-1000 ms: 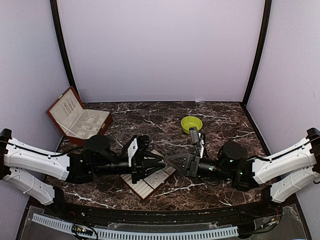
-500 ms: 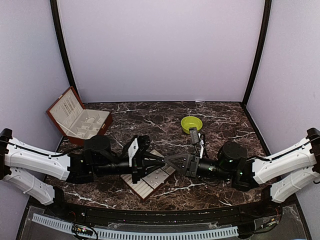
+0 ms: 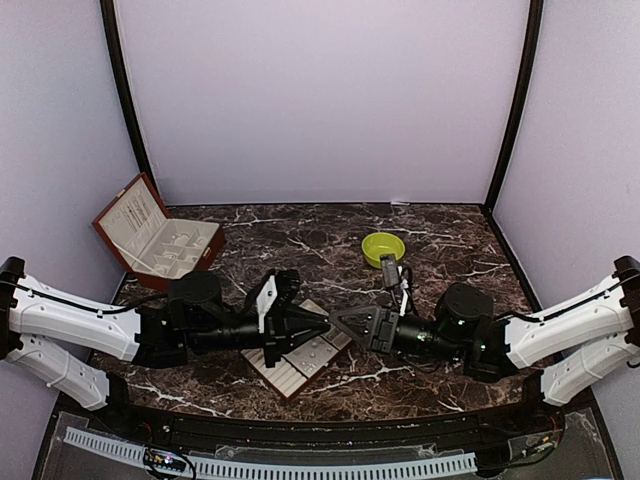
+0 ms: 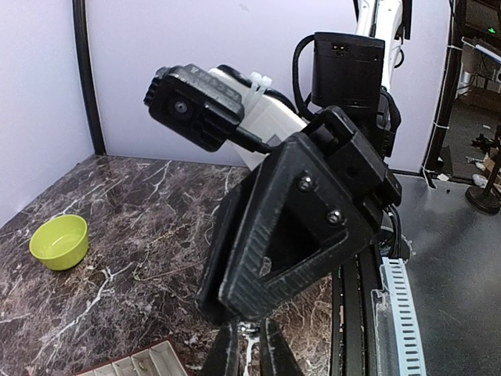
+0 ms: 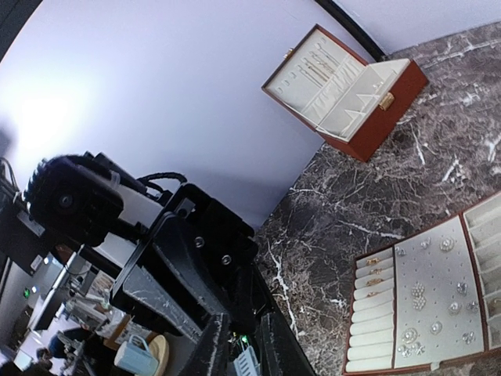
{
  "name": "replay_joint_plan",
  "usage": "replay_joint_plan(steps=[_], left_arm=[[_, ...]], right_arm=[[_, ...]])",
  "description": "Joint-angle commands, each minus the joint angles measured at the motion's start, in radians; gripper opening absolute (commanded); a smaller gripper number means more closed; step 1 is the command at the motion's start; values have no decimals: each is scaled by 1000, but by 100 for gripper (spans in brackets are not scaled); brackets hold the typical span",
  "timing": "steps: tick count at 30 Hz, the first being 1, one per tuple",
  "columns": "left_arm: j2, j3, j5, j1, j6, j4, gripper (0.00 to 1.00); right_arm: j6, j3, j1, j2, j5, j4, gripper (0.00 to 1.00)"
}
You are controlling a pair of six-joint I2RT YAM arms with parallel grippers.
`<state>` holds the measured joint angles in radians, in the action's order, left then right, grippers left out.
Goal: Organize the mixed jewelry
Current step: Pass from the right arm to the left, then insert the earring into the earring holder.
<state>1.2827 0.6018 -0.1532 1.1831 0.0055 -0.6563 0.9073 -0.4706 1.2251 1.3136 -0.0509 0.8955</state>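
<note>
Top external view: left gripper and right gripper are meeting tip to tip over the tray, seemingly handing over something too small to see, left fingers nearly closed, right fingers slightly parted, while jewelry is lying on that tray.

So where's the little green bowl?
In the top view, the small round yellow-green bowl sits on the dark marble table, right of centre, just beyond the right arm.

The left arm and right arm stretch low and inward, nearly level. The left pincer meets the right pincer tip to tip, left fingers almost together, right fingers narrowly apart.
</note>
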Motion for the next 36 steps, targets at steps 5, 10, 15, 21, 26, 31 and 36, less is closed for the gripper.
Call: replay_joint_plan(steps=[5,10,15,21,26,31,36], left_arm=[[-43,9,51,4,-72,99,8],[-76,7,58,3,-79,215,9],[-111,40,9,-48,-68,400,12],[-94,152,-155,-183,-15,700,14],[-12,249,-208,-229,107,920,14],[83,306,-244,-274,185,1021,14],[161,351,-252,-302,218,1051,13]], right_arm=[[-3,26,4,-81,64,-22,37],[-7,43,-1,-131,108,-66,42],[16,45,-14,-170,195,-221,43],[64,73,-55,-224,295,-406,43],[84,81,-65,-263,376,-559,44],[94,98,-65,-263,387,-583,44],[100,107,-65,-256,385,-582,44]])
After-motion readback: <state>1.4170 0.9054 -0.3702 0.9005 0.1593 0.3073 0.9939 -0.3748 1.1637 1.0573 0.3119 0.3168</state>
